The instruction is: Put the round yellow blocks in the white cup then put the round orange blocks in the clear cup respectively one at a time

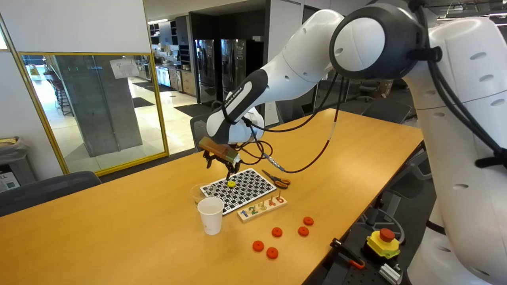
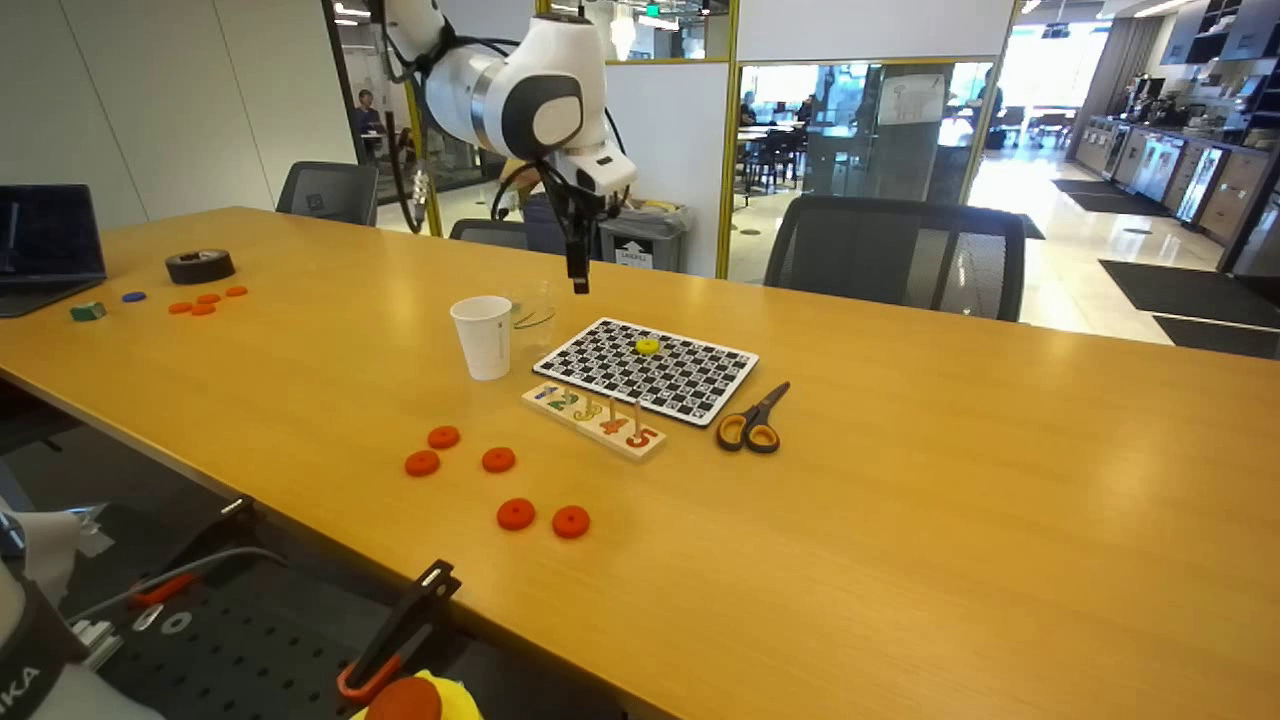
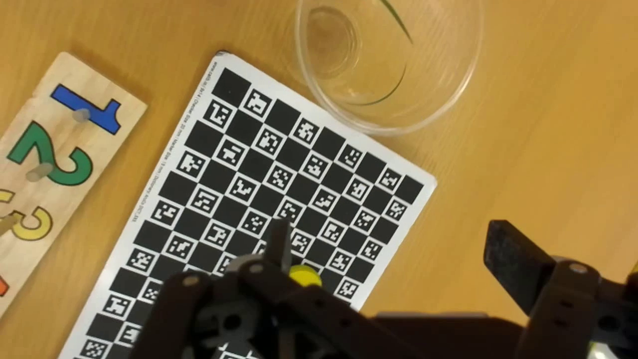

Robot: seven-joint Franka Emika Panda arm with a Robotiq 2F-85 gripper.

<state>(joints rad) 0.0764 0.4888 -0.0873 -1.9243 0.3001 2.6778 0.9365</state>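
Observation:
My gripper [image 3: 389, 229] hangs open above the checkered board, its jaws wide apart with nothing between them; it also shows in an exterior view [image 1: 218, 171]. On the board lies a round yellow block [image 2: 648, 347], partly hidden behind a finger [image 3: 279, 244] in the wrist view. The white cup [image 1: 211, 215] stands upright on the table near a board corner; its bottom inside is hidden. Beside it is the clear cup [image 2: 532, 315], whose rim [image 3: 389, 130] overlaps the board's edge in the wrist view. Several round orange blocks [image 1: 277, 232] lie loose toward the robot's side.
The checkered board [image 2: 700, 395] has a wooden number board with pegs [image 2: 600, 420] along one edge. Scissors [image 1: 279, 181] lie close by. Farther off are black tape [image 2: 200, 266], more orange discs [image 2: 208, 298], a blue disc [image 2: 133, 297], a green block [image 2: 88, 311] and a laptop [image 2: 50, 245].

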